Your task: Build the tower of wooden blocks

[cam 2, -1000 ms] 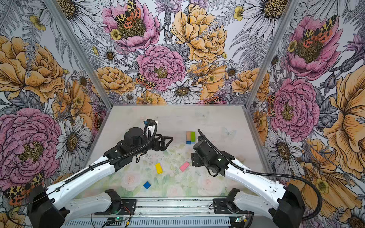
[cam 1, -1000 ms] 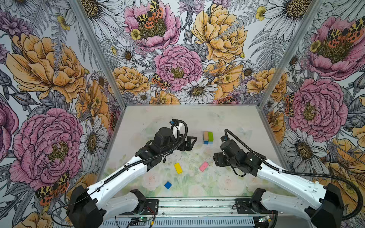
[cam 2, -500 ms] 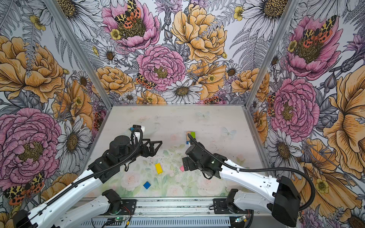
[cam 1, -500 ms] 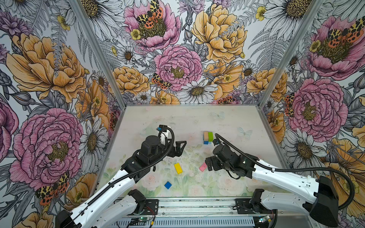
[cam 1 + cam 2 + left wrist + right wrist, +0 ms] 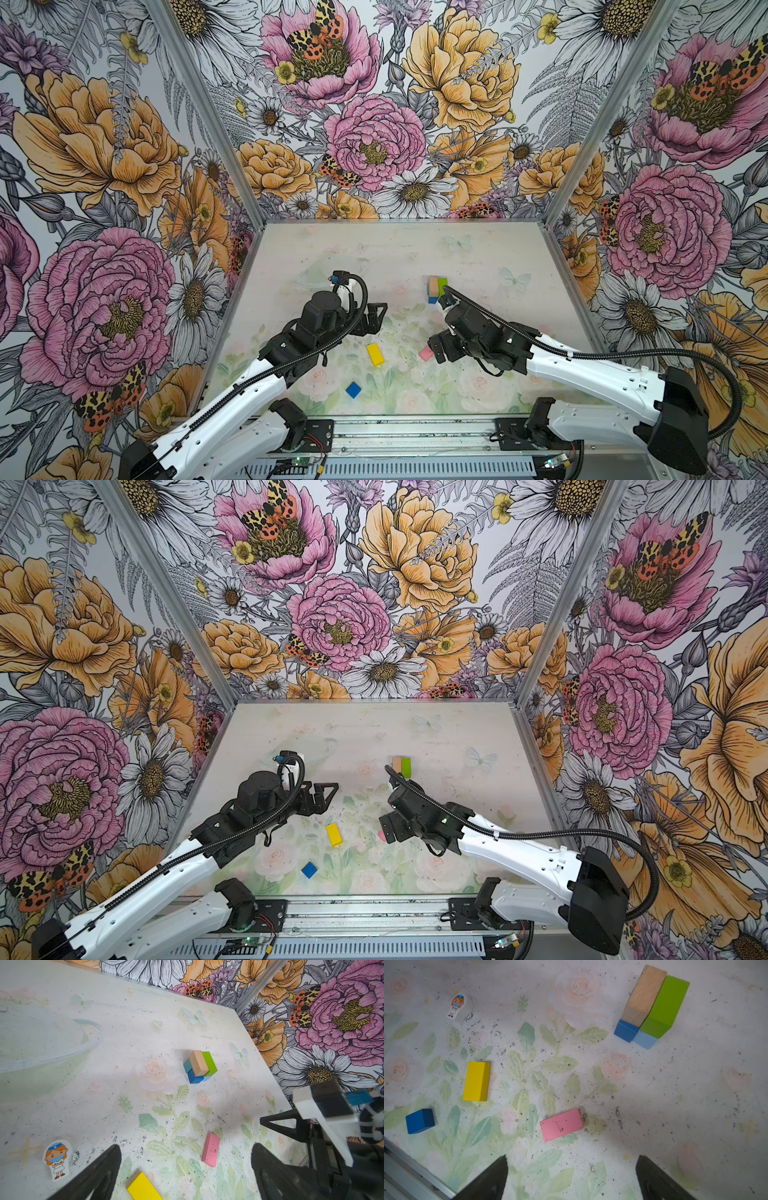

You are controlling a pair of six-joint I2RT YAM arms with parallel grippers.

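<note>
Wood block tower (image 5: 199,1066) stands toward the back of the table (image 5: 695,1105). A plain tan wooden brick (image 5: 644,991) and a green painted brick (image 5: 666,1001) lie side by side, touching, on a layer of teal, dark blue and light blue cubes.

Loose: pink oblong wooden brick (image 5: 561,1124), yellow oblong wooden brick (image 5: 476,1081), dark blue wooden cube (image 5: 420,1121).

Right gripper (image 5: 572,1157): released, jaws wide, nothing between them. The pink brick is just ahead of the fingertips, not inside.

Left gripper (image 5: 185,1146): also spread and empty, near the yellow brick.

My read is that the right arm picks pink next.
- The jaw line runs roughly along the brick's long side, so turn the wrist to close across the short width.
- Centre on its length, straddle it, then close.
- Height over the table is hard to judge. In both top views the gripper hides part of the brick, so descend slowly.

Place it flat and square to the tan and green bricks. Release low. Keep the left arm off the tower.
</note>
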